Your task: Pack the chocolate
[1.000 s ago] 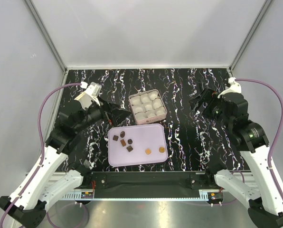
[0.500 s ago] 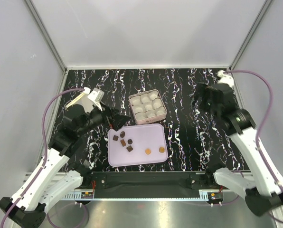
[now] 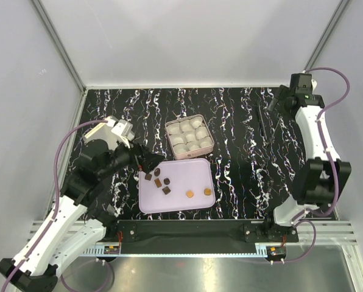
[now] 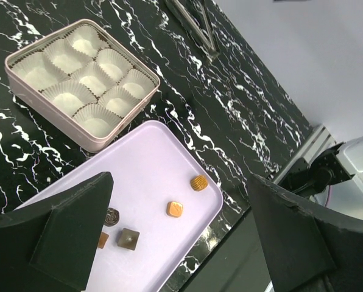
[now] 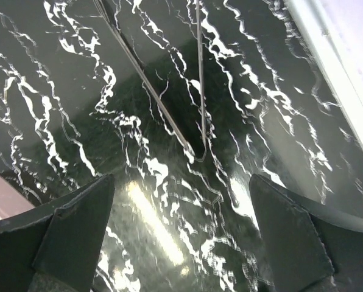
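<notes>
Chocolate (image 3: 167, 190): seven small pieces loose on the lilac tray (image 3: 181, 167). The dark ones are clustered at its left, with two orange-tan ones nearer its right front corner. The square tin (image 3: 167, 131) sits just beyond the tray's far edge and holds nine white paper cups (image 3: 189, 136). My left claw (image 3: 146, 160) hangs over the tray's far left corner, close to the dark cluster, fingers spread wide. My right claw (image 3: 278, 102) is well apart at the far right of the table (image 3: 236, 152), fingers also spread, above metal tongs (image 5: 169, 115) lying flat.
</notes>
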